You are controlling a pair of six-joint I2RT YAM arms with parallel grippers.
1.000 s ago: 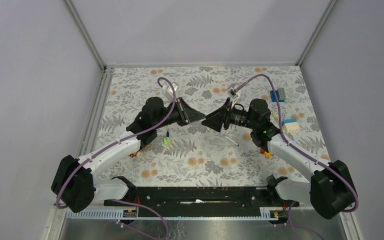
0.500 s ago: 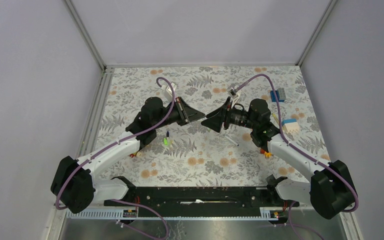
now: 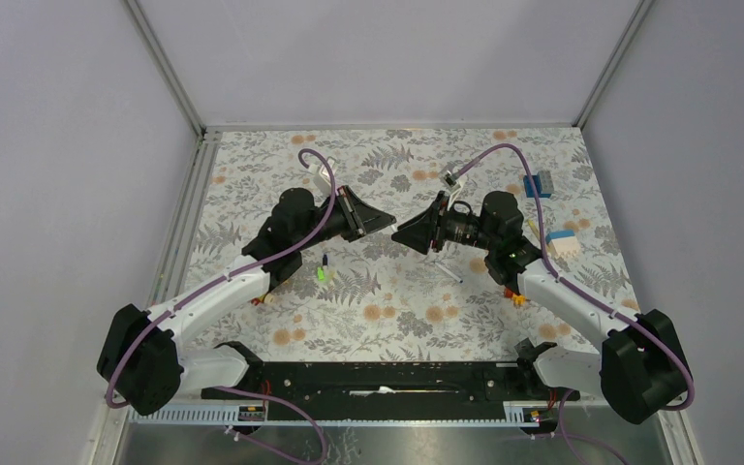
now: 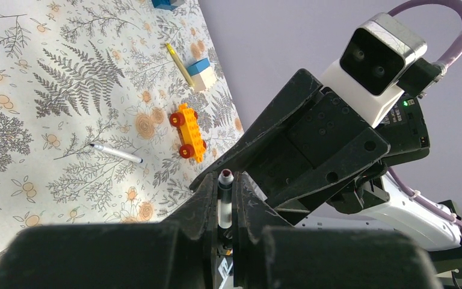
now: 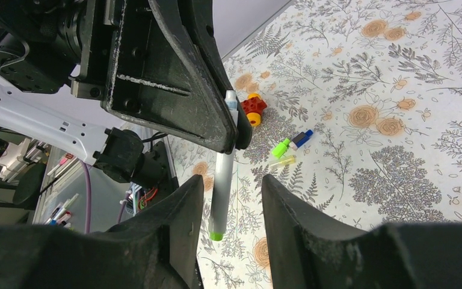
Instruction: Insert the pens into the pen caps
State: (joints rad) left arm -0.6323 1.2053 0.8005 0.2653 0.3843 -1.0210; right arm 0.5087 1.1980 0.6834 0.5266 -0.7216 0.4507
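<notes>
**A:** How far along is the capping?

**B:** Early, I'd judge. Take the left tool [image 3: 384,222] as the marker, raised over the middle of the bench [image 3: 387,310]. It is clamped on the held pen [image 5: 219,211], which runs through its fingers with one end poking out past the tips.

**A:** And the other arm?

**B:** The right tool [image 5: 228,183] faces the left tool head-on, very near it. Its fingers stand apart with the held pen's far end between them, not yet gripped.

**A:** So no cap is coming to that pen?

**B:** None that I can see. The pen's far end shows green in the right wrist view. I cannot tell whether that is a cap or part of the barrel.

**A:** The other pens?

**B:** Both lie loose on the bench. The white pen [image 4: 115,153] is on the right tool's side of the left tool, below the meeting point. The yellow pen [image 4: 179,63] is well apart from the left tool, farther out that same way.

**A:** The caps?

**B:** The green cap [image 5: 281,147] and the dark blue cap [image 5: 301,139] lie just beside each other on the bench. They sit below the left tool, toward its own arm's base, with no pen in either. So a cap has to be fetched and every insertion remains.
</notes>
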